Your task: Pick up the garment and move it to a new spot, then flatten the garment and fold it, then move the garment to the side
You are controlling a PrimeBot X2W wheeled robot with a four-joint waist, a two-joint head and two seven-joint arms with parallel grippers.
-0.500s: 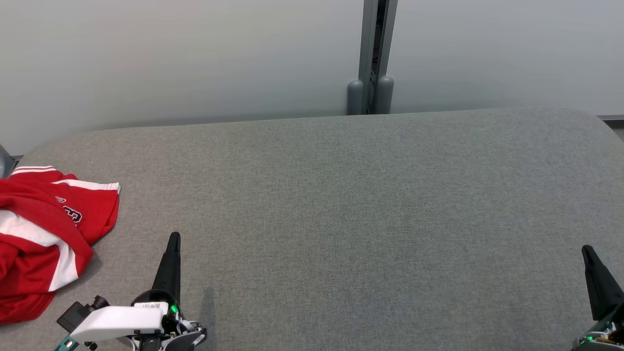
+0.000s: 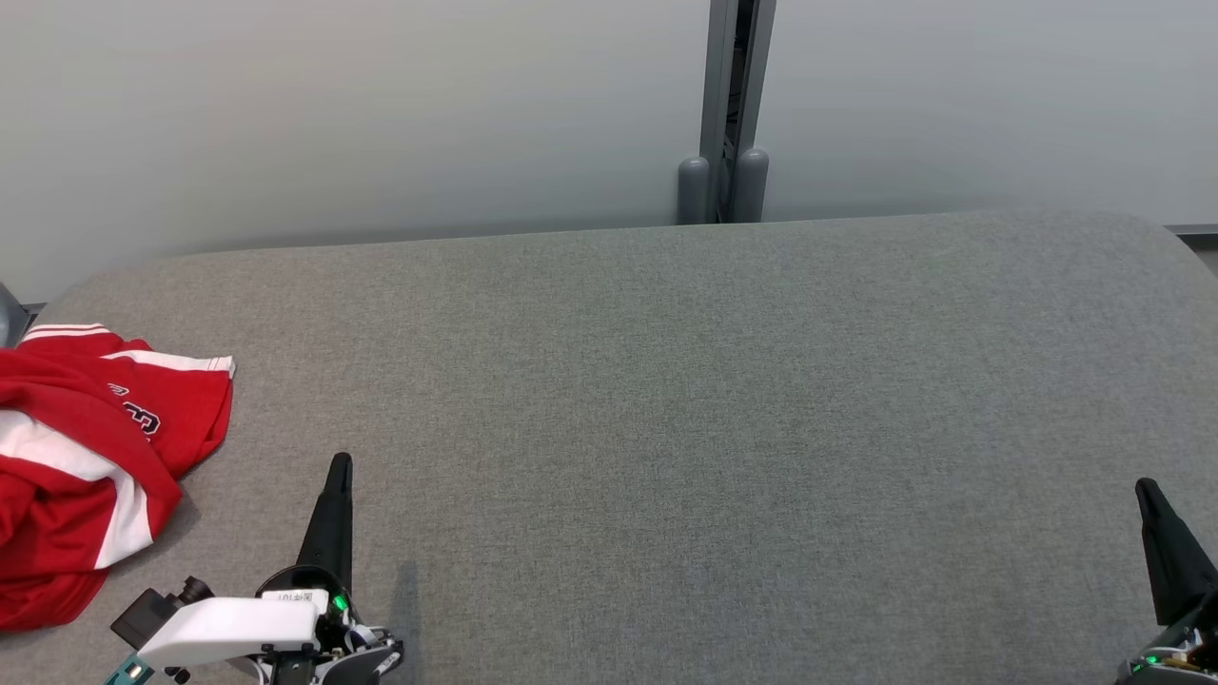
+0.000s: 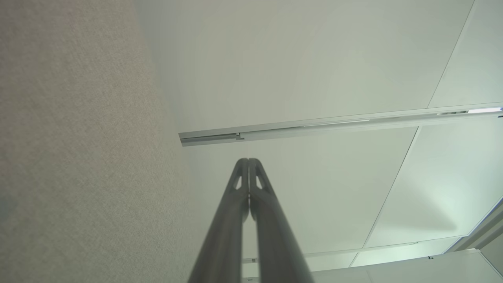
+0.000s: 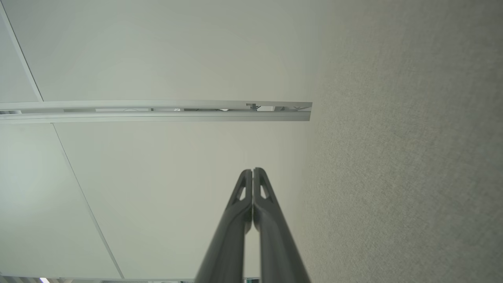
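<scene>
Two risks are to be weighed before the pick-up is attempted. First, both pincers are closed and nothing is held: the fingers of the left gripper (image 2: pixel 339 468) are pressed together tip to tip, and those of the right gripper (image 2: pixel 1147 490) likewise. If the approach is made without the jaws being opened, the cloth is likely to be pushed along the grey woven fabric table top (image 2: pixel 666 400) rather than grasped. Second, the crumpled red garment with white stripes and dark lettering (image 2: pixel 86 457) is bunched in overlapping layers and is cut off by the left edge of the head view, so its full extent cannot be told. If only one loose fold is pinched, the rest may be dragged, twisted further, or pulled towards the table's left end. The garment is found at the left end of the table, to the left of the left gripper and partly beyond its fingertips; it is near but not touched, with a strip of bare grey surface between. The right gripper is placed well apart from it, at the far right.
</scene>
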